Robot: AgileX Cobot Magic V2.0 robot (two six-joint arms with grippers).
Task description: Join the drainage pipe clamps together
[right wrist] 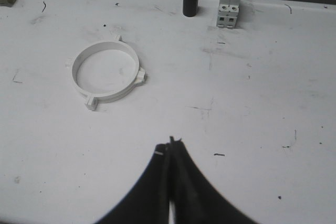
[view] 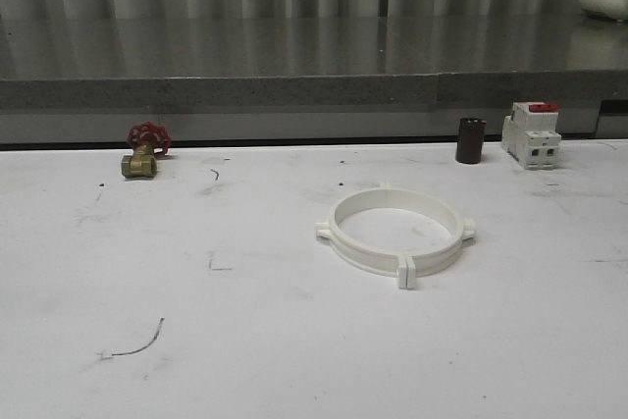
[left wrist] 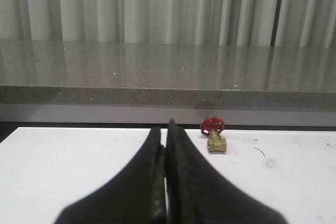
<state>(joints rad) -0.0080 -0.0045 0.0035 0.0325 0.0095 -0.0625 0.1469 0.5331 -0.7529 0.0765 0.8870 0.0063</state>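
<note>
On the tabletop (view: 196, 340), right of the brass valve (view: 139, 162), the drainage pipe clamps (view: 395, 232) already sit as one closed white ring, tabs meeting. I'd only check those seams. The left tool (left wrist: 166, 145) and right tool (right wrist: 170, 153) are both closed, holding nothing.

White table (view: 294, 340): clamps (view: 395, 232), valve (view: 143, 151), breaker (view: 531, 134).
</note>
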